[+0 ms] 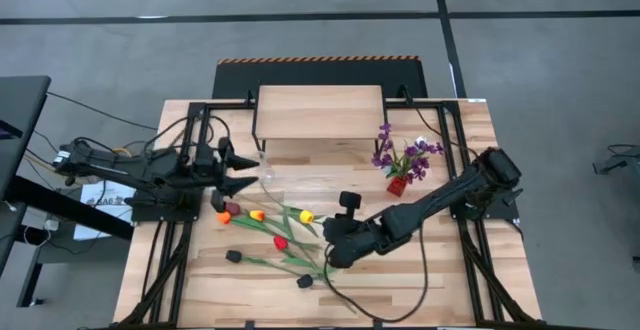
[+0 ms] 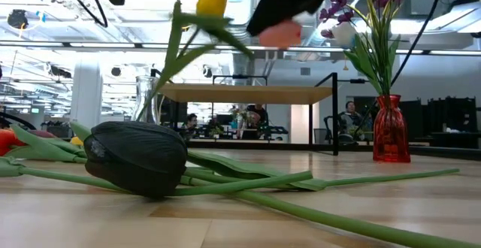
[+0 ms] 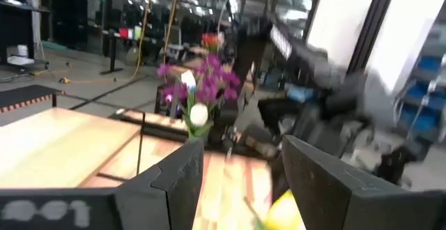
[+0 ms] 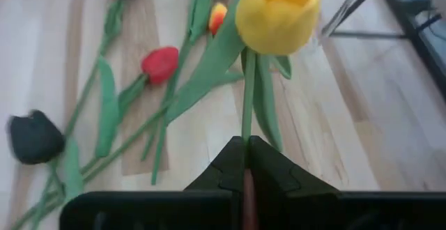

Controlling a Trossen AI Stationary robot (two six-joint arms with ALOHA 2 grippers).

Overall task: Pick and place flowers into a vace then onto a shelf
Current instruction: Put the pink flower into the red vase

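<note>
Grey concrete floor [image 1: 540, 30] all round the slatted wooden bench [image 1: 450, 270], with dark lines across it and a hazard-striped black mat [image 1: 318, 67] behind. Looking level, it's a big open workshop: ceiling strip lights [image 2: 45, 15], white pillar [image 2: 86, 90], people sitting [image 2: 349, 116] at the back.

slatted wooden table [image 1: 440, 280] — grey floor [image 1: 560, 60], black cables [image 1: 90, 110] beyond
</note>
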